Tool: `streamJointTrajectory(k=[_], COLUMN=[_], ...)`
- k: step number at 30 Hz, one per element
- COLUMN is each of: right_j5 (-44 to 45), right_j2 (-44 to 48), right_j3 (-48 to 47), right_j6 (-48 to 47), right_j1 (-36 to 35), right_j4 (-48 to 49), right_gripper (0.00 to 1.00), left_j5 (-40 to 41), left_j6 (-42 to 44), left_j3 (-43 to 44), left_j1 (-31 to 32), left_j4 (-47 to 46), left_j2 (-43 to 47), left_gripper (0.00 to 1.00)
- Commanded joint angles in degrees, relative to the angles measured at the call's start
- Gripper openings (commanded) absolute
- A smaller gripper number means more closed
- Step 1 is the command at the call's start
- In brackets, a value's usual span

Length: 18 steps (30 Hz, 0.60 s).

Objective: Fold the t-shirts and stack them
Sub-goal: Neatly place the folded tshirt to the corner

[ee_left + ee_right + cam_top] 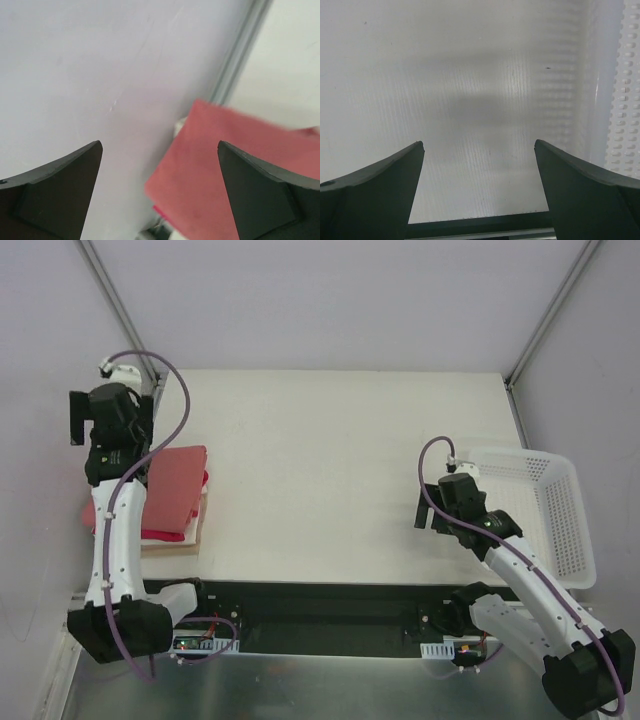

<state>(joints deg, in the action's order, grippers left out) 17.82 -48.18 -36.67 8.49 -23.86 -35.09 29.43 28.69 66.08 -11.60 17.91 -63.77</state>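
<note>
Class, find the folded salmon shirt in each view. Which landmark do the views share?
Top external: salmon shirt at the left edge of the table.
Left wrist: salmon shirt fills the lower right.
Right wrist: not in it.
Shared landmark: the table, upper right in the left wrist view, most of the right wrist view.

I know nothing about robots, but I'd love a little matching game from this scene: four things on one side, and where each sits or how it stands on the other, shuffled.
Things:
1. salmon t-shirt
2. cream t-shirt
3. white basket
4. right gripper

Places or states:
A. lying under the other folded shirts
B. open, holding nothing
C. at the right edge of the table
D. lying on top of the other folded shirts

Pairs: 1-D, 2-A, 3-C, 4-B.
</note>
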Motion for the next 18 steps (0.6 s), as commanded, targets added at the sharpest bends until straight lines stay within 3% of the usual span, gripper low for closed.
streamJointTrajectory(k=[1, 4, 8, 13, 18], right_j5=[-2.09, -2.53, -3.85, -2.62, -1.30], right_j2=[0.11, 0.46, 2.83, 7.66, 11.87], right_j3=[-0.34, -0.42, 0.36, 2.47, 4.84], right_j6=[-0.84, -1.55, -2.60, -3.04, -3.40], right_j1=[0.39, 0.30, 0.39, 0.30, 0.39], right_j4=[2.22, 2.22, 4.15, 6.70, 10.30], right_gripper=[0.97, 0.97, 0.97, 0.97, 0.97], left_j5=[-15.18, -20.98, -21.17, -27.06, -21.62], left_j6=[-24.76, -34.44, -45.19, -53.45, -60.50], left_j3=[13.09, 13.37, 8.55, -6.47, -22.18], left_j1=[3.15, 8.24, 19.31, 28.79, 40.93], left_j4=[11.16, 12.15, 11.71, 6.36, -3.73], left_j2=[3.74, 4.61, 5.49, 5.15, 7.69], left_gripper=[0.99, 1.00, 0.99, 0.99, 0.99])
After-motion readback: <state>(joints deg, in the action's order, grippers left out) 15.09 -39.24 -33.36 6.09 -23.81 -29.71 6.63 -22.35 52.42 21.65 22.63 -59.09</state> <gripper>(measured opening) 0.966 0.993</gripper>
